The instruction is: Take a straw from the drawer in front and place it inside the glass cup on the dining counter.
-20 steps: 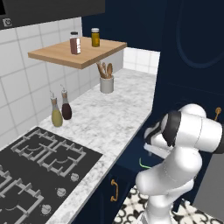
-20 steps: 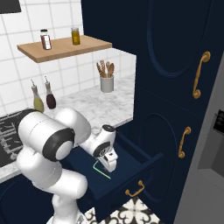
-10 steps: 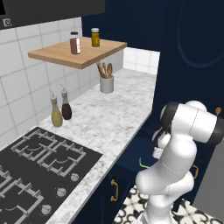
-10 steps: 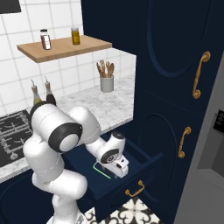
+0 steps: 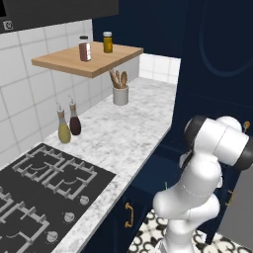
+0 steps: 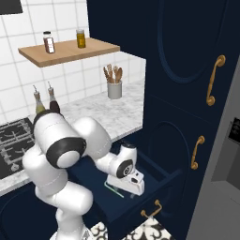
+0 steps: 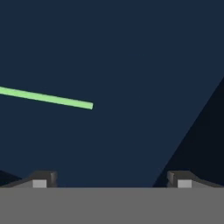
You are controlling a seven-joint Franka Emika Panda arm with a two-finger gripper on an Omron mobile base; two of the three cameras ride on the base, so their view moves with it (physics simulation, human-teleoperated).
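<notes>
The light-green straw [image 7: 46, 98] lies flat on the dark navy floor of the open drawer [image 6: 161, 180]. In the hand view it runs in from the left edge and ends up and to the left of my gripper [image 7: 111, 181]. The two dark fingertips [image 7: 41, 178] stand far apart with nothing between them, so the gripper is open. From the right base view, my hand [image 6: 127, 182] reaches down into the drawer, and a short piece of the straw [image 6: 112, 190] shows just left of it. The glass cup and the dining counter are out of view.
The drawer's front carries a brass handle [image 6: 151, 211]. A tall navy cabinet [image 6: 187, 70] rises to the right. Behind, the marbled worktop [image 5: 113, 133] holds a crock of wooden spoons [image 5: 120, 89], two bottles [image 5: 69, 126] and a cooktop [image 5: 44, 188].
The arm has swung the hand right and down, deeper into the drawer. The gripper has stayed open and the straw has shifted with the drawer as it slid further out.
</notes>
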